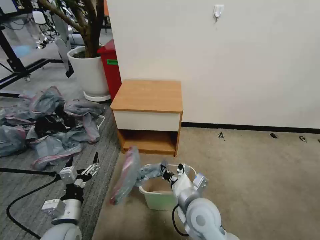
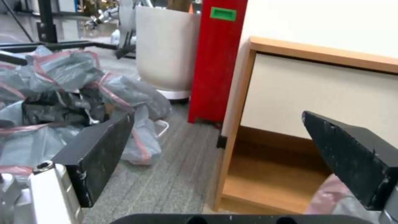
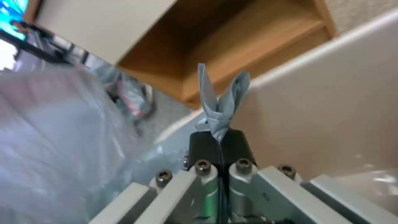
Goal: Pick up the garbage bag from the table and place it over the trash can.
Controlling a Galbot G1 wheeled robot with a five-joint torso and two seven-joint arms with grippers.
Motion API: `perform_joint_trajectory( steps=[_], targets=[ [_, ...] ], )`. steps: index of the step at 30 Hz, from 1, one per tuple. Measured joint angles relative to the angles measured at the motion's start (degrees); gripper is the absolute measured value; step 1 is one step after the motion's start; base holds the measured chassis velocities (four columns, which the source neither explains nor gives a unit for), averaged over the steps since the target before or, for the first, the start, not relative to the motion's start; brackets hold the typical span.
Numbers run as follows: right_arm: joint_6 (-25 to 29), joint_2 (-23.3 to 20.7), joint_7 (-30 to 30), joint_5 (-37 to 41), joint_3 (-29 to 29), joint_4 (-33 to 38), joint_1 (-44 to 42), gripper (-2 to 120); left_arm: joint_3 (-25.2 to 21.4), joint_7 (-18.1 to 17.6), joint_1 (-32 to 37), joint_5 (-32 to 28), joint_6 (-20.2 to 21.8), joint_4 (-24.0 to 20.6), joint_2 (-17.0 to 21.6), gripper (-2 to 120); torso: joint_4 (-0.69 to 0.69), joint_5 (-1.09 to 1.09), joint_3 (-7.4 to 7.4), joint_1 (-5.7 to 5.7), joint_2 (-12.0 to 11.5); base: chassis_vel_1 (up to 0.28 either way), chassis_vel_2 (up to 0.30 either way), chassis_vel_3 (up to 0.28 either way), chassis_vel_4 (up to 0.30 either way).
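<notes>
Right gripper [image 1: 165, 173] is pinching the crinkly grey pink-banded garbage bag [image 1: 128, 174] over the cream plastic trash can [image 1: 156, 200]; left gripper [image 1: 89, 165] is hanging released, idle.

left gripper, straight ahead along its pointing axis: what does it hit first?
Likely the table. The left gripper is open, and its wrist view looks between the fingers at the table's side edge and open shelf, with bare floor before it. Depth is unclear; the red bin stands just off the line.
</notes>
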Motion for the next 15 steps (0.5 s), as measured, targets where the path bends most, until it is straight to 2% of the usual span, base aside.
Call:
perform_joint_trajectory(
  steps=[7,10,13,15],
  targets=[
    [0.9,-2.5,-0.7,-6.5,-2.0,-0.3,-1.9,0,0.5,0.0,-0.5,0.0,0.0,0.8,-0.3,100,0.0,0.0,0.0,0.0,0.0,0.0,0.0,0.0,0.0],
    [1.1,-2.8,-0.9,-8.5,-2.4,-0.5,-2.1,6,0.7,0.0,-0.5,0.1,0.0,1.0,-0.4,100,0.0,0.0,0.0,0.0,0.0,0.0,0.0,0.0,0.0],
    [1.0,-3.5,-0.9,-11.0,-2.4,-0.3,-2.5,22,0.9,0.0,-0.5,0.2,0.0,1.1,-0.4,100,0.0,0.0,0.0,0.0,0.0,0.0,0.0,0.0,0.0],
    [1.1,-3.8,-1.0,-12.1,-2.4,-0.1,-2.6,26,1.0,0.0,-0.5,0.2,0.0,1.1,-0.4,100,0.0,0.0,0.0,0.0,0.0,0.0,0.0,0.0,0.0]
  ],
)
